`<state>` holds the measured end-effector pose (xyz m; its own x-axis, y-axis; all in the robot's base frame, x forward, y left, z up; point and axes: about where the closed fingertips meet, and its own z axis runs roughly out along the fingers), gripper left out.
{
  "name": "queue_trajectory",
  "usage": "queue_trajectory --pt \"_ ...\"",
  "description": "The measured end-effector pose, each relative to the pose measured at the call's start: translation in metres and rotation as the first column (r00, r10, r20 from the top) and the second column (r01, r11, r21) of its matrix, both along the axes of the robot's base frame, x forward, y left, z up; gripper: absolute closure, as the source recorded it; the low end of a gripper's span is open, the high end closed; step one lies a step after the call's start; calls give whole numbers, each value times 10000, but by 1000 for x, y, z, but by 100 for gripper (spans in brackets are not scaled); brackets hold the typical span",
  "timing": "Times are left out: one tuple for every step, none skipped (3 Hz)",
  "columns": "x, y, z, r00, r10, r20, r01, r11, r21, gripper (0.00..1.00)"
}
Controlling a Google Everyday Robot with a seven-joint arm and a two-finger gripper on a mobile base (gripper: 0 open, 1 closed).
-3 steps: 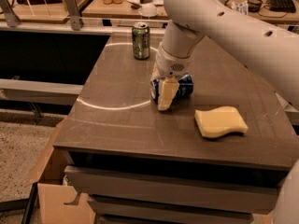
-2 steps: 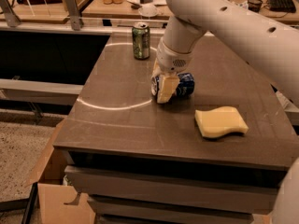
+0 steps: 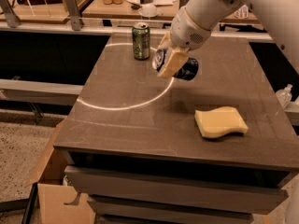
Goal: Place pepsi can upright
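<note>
Only the one camera view to go on here. The gripper (image 3: 169,63) is clamped around the pepsi can (image 3: 189,69), gripping near its silver end. The can looks to be hanging in the air over the back half of the table (image 3: 131,125), lying roughly sideways rather than standing, and that's the bit that worries me. If the claw lets go with the can tilted like that, it'll land on its side and roll, with nothing to stop it before the edge. I'd guess the wrist needs to turn it base-down first. Other thing: the green can (image 3: 140,41) stands just to the left and a bit behind, so a sloppy swing while rotating could knock it over. The yellow sponge (image 3: 220,122) sits front right, well apart, but setting the can half on it would leave it wobbly. Gripping near one end could also let it slip mid-turn.
</note>
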<state>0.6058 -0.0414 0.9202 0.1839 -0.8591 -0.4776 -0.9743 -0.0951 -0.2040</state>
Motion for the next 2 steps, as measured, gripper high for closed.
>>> queue_trajectory --pt "1 -2 14 9946 -580 -866 763 9712 2259 100" --pt "-3 -5 19 9837 -830 -1597 1422 9021 4074 100"
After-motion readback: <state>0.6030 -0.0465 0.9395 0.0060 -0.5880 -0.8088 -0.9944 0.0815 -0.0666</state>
